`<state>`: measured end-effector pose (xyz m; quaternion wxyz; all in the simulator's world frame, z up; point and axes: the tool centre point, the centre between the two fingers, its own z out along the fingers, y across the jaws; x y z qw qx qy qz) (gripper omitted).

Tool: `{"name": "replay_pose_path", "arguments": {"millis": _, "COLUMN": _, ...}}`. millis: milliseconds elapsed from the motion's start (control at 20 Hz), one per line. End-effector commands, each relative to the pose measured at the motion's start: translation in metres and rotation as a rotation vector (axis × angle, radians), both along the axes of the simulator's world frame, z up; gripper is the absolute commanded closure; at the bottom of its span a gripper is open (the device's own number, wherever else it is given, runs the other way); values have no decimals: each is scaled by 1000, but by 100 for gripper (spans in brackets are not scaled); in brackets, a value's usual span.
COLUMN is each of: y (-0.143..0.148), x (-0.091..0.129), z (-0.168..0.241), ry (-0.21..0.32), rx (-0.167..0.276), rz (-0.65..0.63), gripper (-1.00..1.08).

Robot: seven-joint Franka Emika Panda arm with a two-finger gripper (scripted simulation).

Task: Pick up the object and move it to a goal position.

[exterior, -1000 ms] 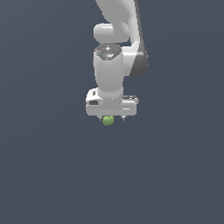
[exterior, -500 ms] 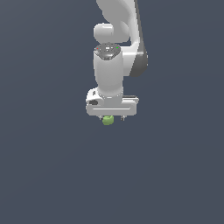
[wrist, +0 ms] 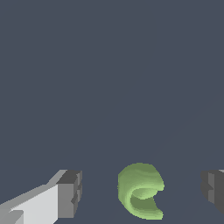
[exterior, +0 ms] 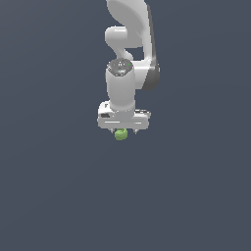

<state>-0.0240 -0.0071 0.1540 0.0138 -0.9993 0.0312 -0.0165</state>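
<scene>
**Inspector:** Reviewing your exterior view, I found the white arm point(exterior: 128, 54) hanging straight down over a plain dark grey surface point(exterior: 54, 196). The gripper point(exterior: 123, 131) pointed downward, and the object point(exterior: 121, 134), a small light-green lump, showed just under the gripper's white body, slightly toward the exterior view's left of its middle.

**Operator:** Were the jaws on it?

**Inspector:** No. Your wrist view settled that. The object point(wrist: 141, 190) sat between the two dark fingertips point(wrist: 70, 193), with a clear gap of grey surface on each side. One finger was well visible, the other only at the picture's edge. You had the jaws spread wide and gripping nothing.

**Operator:** Anything on the object's shape?

**Inspector:** It was rounded and matte, with a hollow notch cut into one side. It was plainly narrower than the span between your fingers, and it lay roughly midway between them.

**Operator:** Was it resting on the surface?

**Inspector:** I could not tell that from either view; no shadow or contact line was visible beneath it.
</scene>
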Motion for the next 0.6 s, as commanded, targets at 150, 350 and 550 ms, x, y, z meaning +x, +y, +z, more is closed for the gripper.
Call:
{"name": "replay_pose_path", "arguments": {"millis": 150, "y": -7, "x": -32, "z": -31, "ry": 16, "rx": -13, "rz": -24, "gripper": -92}}
{"name": "replay_pose_path", "arguments": {"millis": 350, "y": -11, "x": -53, "z": -48, "ry": 25, "rx": -19, "rz": -38, "gripper": -92}}
{"name": "replay_pose_path", "arguments": {"millis": 550, "y": -13, "x": -66, "z": -59, "ry": 31, "rx": -23, "rz": -46, "gripper": -92}}
